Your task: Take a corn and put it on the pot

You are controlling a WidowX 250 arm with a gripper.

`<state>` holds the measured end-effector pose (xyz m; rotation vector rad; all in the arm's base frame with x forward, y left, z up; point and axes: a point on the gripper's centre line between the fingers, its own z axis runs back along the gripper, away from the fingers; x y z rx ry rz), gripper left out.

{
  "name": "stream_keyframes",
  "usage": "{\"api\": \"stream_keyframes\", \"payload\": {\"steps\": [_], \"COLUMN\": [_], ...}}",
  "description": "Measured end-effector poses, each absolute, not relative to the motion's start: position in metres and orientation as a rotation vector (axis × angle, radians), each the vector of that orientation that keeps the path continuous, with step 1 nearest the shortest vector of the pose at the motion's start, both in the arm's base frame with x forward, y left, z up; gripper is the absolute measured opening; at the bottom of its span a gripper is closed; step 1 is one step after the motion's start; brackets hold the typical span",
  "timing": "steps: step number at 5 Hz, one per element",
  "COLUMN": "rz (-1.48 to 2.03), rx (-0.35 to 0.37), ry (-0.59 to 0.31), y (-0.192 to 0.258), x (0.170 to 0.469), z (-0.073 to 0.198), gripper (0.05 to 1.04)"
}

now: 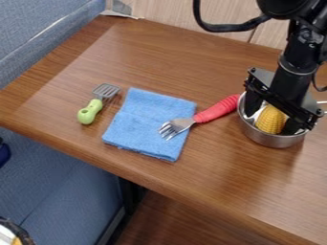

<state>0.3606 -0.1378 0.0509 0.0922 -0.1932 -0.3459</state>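
The claw (272, 121) hangs down over the small metal pot (273, 139) at the right of the worktop (211, 191), its fingers apart and lowered inside the rim, one on each side of the corn (270, 119). The yellow corn sits in the pot between them, with a gap showing on the side toward the fork. Just beside the pot's rim is the end of the fork's red handle (218, 109); whether they touch, I cannot tell. The metal head of the fork (178, 126) lies on a folded blue cloth (148, 122), tines pointing away from the pot. Past the cloth's far side from the pot, near it, lies a slotted turner (105, 91) with a light green handle (90, 111). Blue upholstery (57, 179) lies beyond the worktop's edge at the left.
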Motion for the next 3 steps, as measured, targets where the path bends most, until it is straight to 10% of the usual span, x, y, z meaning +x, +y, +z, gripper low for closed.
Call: {"api": "stream_keyframes", "payload": {"steps": [3], "rz": [-0.300], "rx": [0.075], "ry": [-0.293], "y": [-0.125], "x": [0.363], "z": [0.104], "gripper": [1.000]}}
